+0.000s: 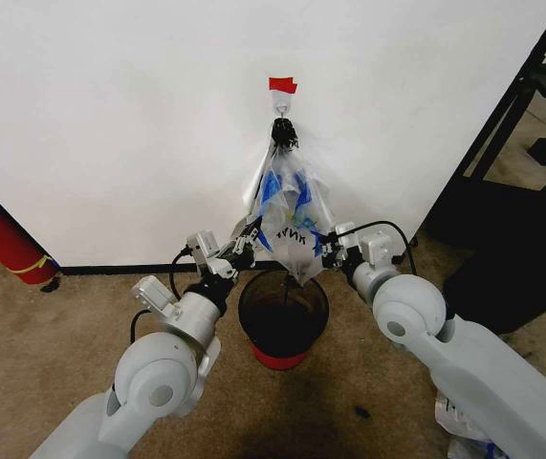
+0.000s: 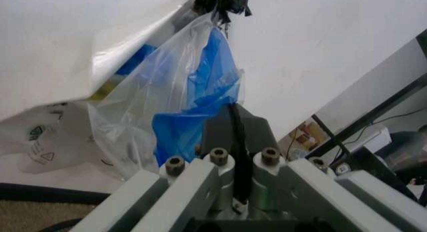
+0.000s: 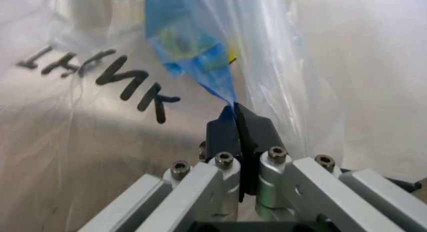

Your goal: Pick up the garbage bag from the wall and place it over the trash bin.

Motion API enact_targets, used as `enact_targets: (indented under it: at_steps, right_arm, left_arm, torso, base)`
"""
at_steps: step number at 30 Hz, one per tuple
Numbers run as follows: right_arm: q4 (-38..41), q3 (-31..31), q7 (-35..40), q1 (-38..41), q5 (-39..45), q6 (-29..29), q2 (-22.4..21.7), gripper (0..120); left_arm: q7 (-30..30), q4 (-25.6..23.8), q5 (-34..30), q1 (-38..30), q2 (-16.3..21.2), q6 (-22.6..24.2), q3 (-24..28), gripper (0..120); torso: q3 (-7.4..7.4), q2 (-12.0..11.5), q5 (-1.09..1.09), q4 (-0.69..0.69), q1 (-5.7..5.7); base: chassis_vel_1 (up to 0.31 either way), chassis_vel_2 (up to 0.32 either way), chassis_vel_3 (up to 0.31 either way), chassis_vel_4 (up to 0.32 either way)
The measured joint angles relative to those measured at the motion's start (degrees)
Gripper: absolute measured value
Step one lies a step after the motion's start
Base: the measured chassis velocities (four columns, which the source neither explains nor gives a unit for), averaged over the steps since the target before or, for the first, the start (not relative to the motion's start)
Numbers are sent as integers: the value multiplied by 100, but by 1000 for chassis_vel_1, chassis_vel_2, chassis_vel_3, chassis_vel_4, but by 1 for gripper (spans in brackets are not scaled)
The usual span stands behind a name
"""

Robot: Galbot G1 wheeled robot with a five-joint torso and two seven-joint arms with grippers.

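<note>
The garbage bag [image 1: 287, 206], thin and see-through with blue handles, hangs from a small hook [image 1: 281, 103] under red tape [image 1: 282, 85] on the white wall [image 1: 110, 115]. Its lower end dangles just above the trash bin [image 1: 283, 320], a black mesh basket with a red base. My left gripper [image 1: 249, 244] is at the bag's left side, shut on blue plastic [image 2: 193, 92] in the left wrist view. My right gripper [image 1: 328, 247] is at the bag's right side, and its fingers [image 3: 257, 129] are pinched shut on a blue handle tip [image 3: 193, 52].
Black lettering [image 3: 100, 77] shows on the see-through bag. A long red cylinder [image 1: 0, 239] leans at the left. A black frame [image 1: 502, 124] and a bulky black thing [image 1: 521, 258] stand to the right. Tan carpet surrounds the bin.
</note>
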Motion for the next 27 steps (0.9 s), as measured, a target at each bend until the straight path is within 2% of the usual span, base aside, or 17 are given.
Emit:
enact_targets:
  at_steps: [2,8,9,12,13,14,16,17,18,20,24,27]
  right_arm:
    - [39,108,-51,-134,-79,177,22,0]
    - [484,784,-512,-1076,-408,1563,236,0]
    - [484,784,-512,-1076,-408,1563,236,0]
    - [793,1312,-829,-1631,-516,2083,443,0]
    - [989,1610,-1040,-2032,-616,2281,568,0]
    - [1033,1677,-1082,-2137,-644,2323,600,0]
    - [1376,2254,-1382,-2987,-859,2566,874,0]
    - [1376,2254,-1382,-2987,-859,2566,874,0]
    - [1485,2442,-1537,-3305,-916,2626,957,0]
    - [1657,2750,-1916,-3957,-1200,2901,1126,0]
    - [1913,2869,-2238,-4723,-1610,3205,1397,0]
    - [2020,2887,-2280,-4995,-1756,3274,1489,0]
  left_arm:
    - [0,3,5,7,18,-2,-12,0]
    - [-6,-171,17,270,228,-18,-213,0]
    - [-6,-171,17,270,228,-18,-213,0]
    - [-14,-307,24,458,335,-19,-316,0]
    - [-20,-404,41,599,400,-18,-384,0]
    - [-21,-420,46,625,409,-17,-396,0]
    - [-28,-600,163,979,519,0,-574,0]
    - [-28,-600,163,979,519,0,-574,0]
    - [-24,-659,200,1099,558,2,-648,0]
    - [5,-823,248,1431,653,17,-861,0]
    - [27,-1032,377,1855,672,41,-1054,0]
    - [52,-1074,561,2045,640,41,-1045,0]
  torso:
    - [0,0,0,0,0]
    - [-1,0,-1,0,0]
    - [-1,0,-1,0,0]
    - [-1,0,-1,0,0]
    - [-1,0,0,1,0]
    - [-1,0,-1,1,0]
    - [-1,0,0,1,0]
    - [-1,0,0,1,0]
    - [-2,1,-1,-3,-1]
    - [-2,1,0,0,0]
    - [-2,1,-1,0,-1]
    - [-1,1,-1,1,-1]
  base:
    - [0,0,0,0]
    - [0,0,0,0]
    - [0,0,0,0]
    - [0,0,0,0]
    - [0,0,0,0]
    - [0,0,0,0]
    - [0,0,0,0]
    - [0,0,0,0]
    - [0,0,0,0]
    - [0,0,0,0]
    - [0,0,0,0]
    - [0,0,0,0]
